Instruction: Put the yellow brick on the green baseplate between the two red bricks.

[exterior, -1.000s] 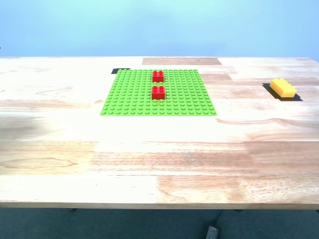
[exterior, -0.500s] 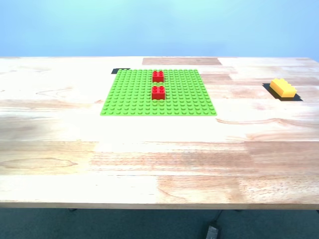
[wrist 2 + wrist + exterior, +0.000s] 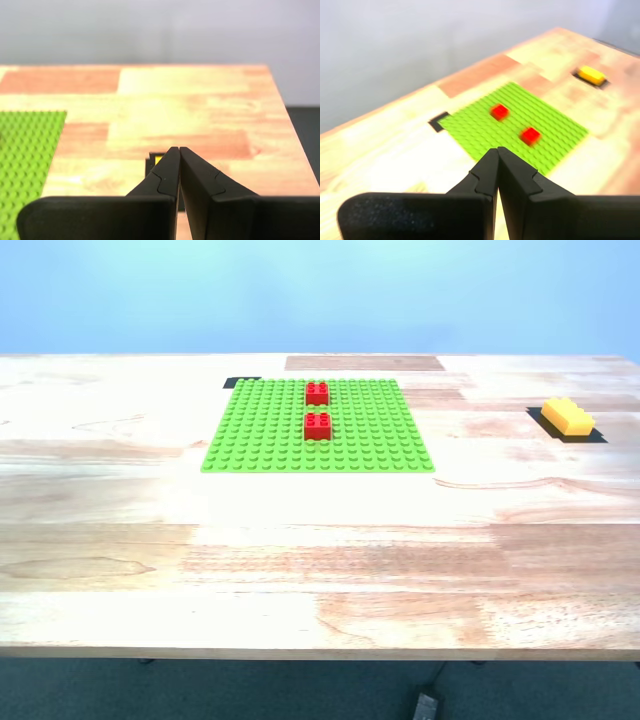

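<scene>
Second wrist view: yellow brick (image 3: 158, 160) mostly hidden behind closed fingers (image 3: 167, 172).

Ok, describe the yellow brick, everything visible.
The yellow brick is an oblong, yellow-orange studded block that looks like plastic. It lies flat, studs up, on a dark patch on the wooden table, at the exterior view's right, well apart from the green baseplate. Nothing else touches it, and neither hand is near it in that view.

My first end effector (image 3: 497, 150) is matt black, with two broad flat fingers (image 3: 480, 175) tapering to notched tips; my second end effector (image 3: 178, 149) has the same black stepped fingers (image 3: 162, 172)
</scene>
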You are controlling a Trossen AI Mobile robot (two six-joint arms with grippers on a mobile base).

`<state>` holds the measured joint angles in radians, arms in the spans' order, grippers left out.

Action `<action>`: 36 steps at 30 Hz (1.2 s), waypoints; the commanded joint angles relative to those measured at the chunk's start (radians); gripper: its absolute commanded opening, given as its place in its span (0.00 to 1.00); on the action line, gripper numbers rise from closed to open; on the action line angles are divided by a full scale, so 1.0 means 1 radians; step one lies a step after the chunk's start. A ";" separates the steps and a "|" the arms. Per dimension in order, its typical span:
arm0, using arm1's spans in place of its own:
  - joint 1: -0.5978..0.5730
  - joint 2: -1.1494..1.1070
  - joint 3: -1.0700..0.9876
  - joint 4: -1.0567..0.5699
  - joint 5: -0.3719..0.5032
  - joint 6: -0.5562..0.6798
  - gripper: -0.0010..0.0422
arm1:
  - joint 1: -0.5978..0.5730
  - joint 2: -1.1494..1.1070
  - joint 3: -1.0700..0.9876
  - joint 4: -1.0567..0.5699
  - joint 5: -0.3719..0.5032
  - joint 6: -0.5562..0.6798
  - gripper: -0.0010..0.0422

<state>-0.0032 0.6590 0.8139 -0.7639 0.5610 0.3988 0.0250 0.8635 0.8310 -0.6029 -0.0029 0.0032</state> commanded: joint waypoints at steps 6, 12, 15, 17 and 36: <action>-0.001 0.112 0.119 -0.062 -0.002 0.035 0.02 | -0.010 0.259 0.169 -0.147 -0.031 -0.118 0.02; -0.001 0.125 0.121 -0.069 -0.002 0.035 0.02 | -0.029 0.431 0.261 -0.280 -0.030 -0.153 0.11; -0.001 0.124 0.121 -0.069 -0.002 0.034 0.02 | -0.025 0.485 0.286 -0.303 -0.032 -0.157 0.26; -0.001 0.123 0.121 -0.072 -0.002 0.034 0.02 | -0.028 0.518 0.300 -0.303 -0.040 -0.146 0.39; -0.001 0.117 0.121 -0.094 -0.002 0.035 0.02 | -0.059 0.828 0.310 -0.182 -0.121 -0.111 0.71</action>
<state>-0.0044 0.7761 0.9356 -0.8581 0.5583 0.4332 -0.0330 1.6749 1.1427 -0.7860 -0.1162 -0.1085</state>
